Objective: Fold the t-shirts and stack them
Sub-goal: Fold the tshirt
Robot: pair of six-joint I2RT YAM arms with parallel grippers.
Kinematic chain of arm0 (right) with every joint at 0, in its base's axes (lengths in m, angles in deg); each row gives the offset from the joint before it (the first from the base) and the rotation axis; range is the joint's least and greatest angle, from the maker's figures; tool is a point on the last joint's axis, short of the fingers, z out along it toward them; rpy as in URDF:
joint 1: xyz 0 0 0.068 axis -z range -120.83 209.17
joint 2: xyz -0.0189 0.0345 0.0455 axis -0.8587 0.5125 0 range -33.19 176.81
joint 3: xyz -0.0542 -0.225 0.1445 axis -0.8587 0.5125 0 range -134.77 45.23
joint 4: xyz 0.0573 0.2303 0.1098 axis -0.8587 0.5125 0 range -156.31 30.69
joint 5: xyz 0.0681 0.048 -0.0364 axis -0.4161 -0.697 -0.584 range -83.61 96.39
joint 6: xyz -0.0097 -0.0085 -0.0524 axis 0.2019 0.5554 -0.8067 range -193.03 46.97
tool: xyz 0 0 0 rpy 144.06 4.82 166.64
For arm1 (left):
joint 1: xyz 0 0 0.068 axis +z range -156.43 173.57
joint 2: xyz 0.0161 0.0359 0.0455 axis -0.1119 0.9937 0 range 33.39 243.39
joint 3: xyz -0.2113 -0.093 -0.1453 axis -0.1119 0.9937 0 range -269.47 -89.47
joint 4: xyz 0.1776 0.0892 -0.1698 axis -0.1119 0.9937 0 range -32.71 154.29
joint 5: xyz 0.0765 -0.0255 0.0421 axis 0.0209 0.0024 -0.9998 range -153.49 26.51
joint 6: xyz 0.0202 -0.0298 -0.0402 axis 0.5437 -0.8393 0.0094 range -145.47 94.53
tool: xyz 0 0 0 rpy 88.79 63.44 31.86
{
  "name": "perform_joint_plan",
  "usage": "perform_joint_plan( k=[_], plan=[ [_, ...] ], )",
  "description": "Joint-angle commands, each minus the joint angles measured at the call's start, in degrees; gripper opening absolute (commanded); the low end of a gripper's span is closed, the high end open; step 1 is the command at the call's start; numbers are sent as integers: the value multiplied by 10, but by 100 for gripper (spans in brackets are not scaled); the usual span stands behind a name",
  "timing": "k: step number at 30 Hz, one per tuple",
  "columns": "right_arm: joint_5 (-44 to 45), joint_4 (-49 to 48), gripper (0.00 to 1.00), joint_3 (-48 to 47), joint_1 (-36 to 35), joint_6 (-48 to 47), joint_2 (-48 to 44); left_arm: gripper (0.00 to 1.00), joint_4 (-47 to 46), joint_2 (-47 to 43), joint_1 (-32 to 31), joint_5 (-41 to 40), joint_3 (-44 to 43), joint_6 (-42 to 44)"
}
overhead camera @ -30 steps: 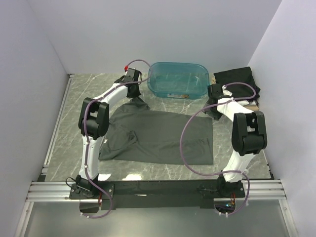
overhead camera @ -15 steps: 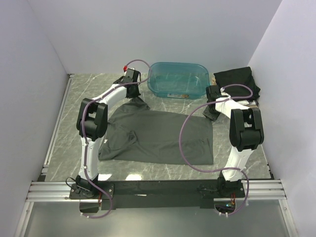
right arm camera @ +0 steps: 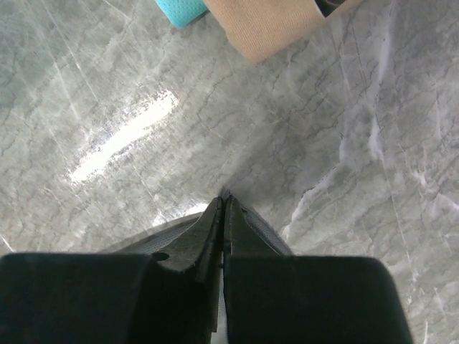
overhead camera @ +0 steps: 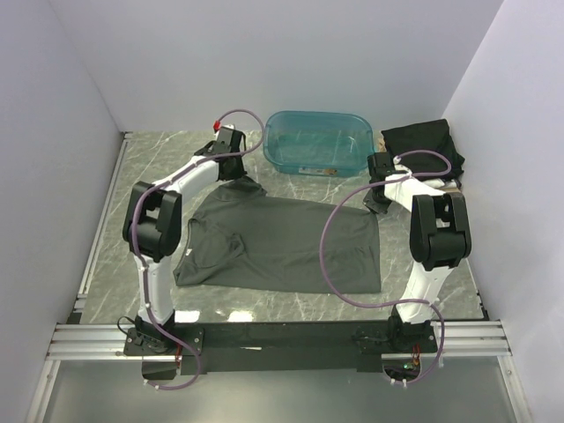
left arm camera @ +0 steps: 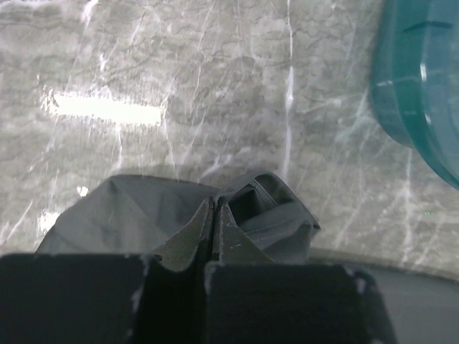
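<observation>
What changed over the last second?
The left arm's elbow swung left, and the left gripper, shut on the far sleeve of the grey t-shirt, tugged it slightly left. The right arm dipped slightly, right gripper pinching the opposite corner. The teal tub and black t-shirt stayed put.

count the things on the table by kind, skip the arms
Dark charcoal-grey cloth t-shirt, spread flat: 1
Black folded cloth t-shirt: 1
Tan cloth under it: 1
Light-blue piece beside the tan cloth, kind unclear: 1
Translucent teal plastic tub: 1
Total: 5
</observation>
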Motion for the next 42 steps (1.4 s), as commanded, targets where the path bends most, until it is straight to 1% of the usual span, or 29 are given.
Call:
perform_joint_plan(
  k=[1,6,10,15,21,28,36,42],
  plan=[
    [19,-11,1,12,-2,-11,-38,0,-35,-61,-4,11,25,-19],
    [10,-39,2,40,-12,-28,-69,0,-55,-106,-12,2,87,-28],
    [13,-40,2,45,-12,-34,-76,0,-57,-155,-20,-6,130,-42],
    [12,-40,2,46,-12,-39,-88,0,-55,-214,-37,-48,192,-63],
    [-1,-48,3,66,-13,-50,-120,0,-26,-288,-45,-89,250,-98],
    [-16,-58,3,111,-17,-58,-157,0,-19,-365,-60,-92,327,-130],
    [-16,-58,3,132,-18,-65,-193,0,36,-446,-88,-128,374,-180],
    [-15,-56,3,139,-20,-70,-200,0,76,-497,-115,-153,408,-223]
  ],
)
